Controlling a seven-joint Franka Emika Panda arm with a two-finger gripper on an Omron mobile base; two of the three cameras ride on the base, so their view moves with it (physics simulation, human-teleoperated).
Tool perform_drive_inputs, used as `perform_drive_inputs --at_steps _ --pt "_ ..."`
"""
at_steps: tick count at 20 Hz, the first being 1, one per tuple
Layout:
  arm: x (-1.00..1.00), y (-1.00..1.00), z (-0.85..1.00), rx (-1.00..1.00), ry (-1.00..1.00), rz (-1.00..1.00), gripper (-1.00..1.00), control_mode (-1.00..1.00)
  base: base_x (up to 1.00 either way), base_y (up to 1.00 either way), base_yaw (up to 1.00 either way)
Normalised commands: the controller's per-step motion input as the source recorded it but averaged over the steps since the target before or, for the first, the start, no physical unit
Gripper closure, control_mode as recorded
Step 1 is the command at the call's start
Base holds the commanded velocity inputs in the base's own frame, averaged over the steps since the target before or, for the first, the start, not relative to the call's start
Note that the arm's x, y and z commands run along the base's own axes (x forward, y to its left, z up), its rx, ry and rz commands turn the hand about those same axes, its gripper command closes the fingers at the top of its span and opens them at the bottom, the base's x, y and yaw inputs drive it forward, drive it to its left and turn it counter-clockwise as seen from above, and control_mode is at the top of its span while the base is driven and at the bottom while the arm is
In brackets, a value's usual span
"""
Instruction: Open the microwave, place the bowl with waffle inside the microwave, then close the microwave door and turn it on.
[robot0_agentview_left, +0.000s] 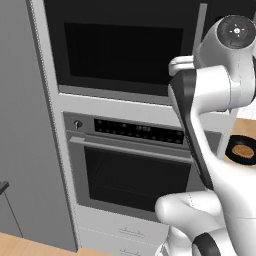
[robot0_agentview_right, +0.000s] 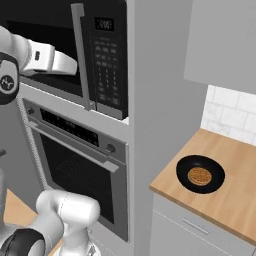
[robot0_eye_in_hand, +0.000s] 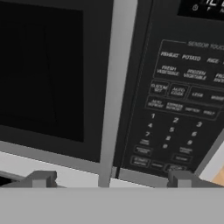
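The microwave (robot0_agentview_left: 125, 50) is built in high above an oven, and its door (robot0_eye_in_hand: 43, 70) is shut. The door's vertical grey bar handle (robot0_eye_in_hand: 118, 87) runs beside the black keypad (robot0_eye_in_hand: 179, 113). My gripper (robot0_eye_in_hand: 111, 179) is open and holds nothing. It faces the door a short way off, and the handle lines up between its two fingertips (robot0_eye_in_hand: 41, 178). In the right base view my white hand (robot0_agentview_right: 52, 60) reaches in from the left toward the handle (robot0_agentview_right: 82, 55). The bowl with waffle (robot0_agentview_right: 200, 174) sits on the wooden counter to the right, also seen at the bowl (robot0_agentview_left: 243, 150).
Below the microwave is the oven (robot0_agentview_left: 130, 170) with a horizontal handle and a knob. The wooden counter (robot0_agentview_right: 235, 200) lies right of the tall grey cabinet column (robot0_agentview_right: 160, 100), under an upper cabinet (robot0_agentview_right: 225, 40). A grey panel (robot0_agentview_left: 25, 125) stands to the left.
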Motion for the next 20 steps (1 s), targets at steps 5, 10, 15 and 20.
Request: perform_drive_inputs --at_steps 5,10,15,20 --pt "0.55 -0.07 -0.09 0.00 0.00 0.00 -1.00 -1.00 0.00 0.00 0.00" --pt "0.47 0.00 -0.12 0.00 0.02 0.00 -1.00 -1.00 0.00 0.00 0.00" --pt "0.37 -0.05 -0.13 0.00 0.00 0.00 -1.00 -1.00 0.00 0.00 0.00" --pt "0.29 -0.27 -0.07 0.00 0.00 0.00 -1.00 -1.00 0.00 0.00 0.00"
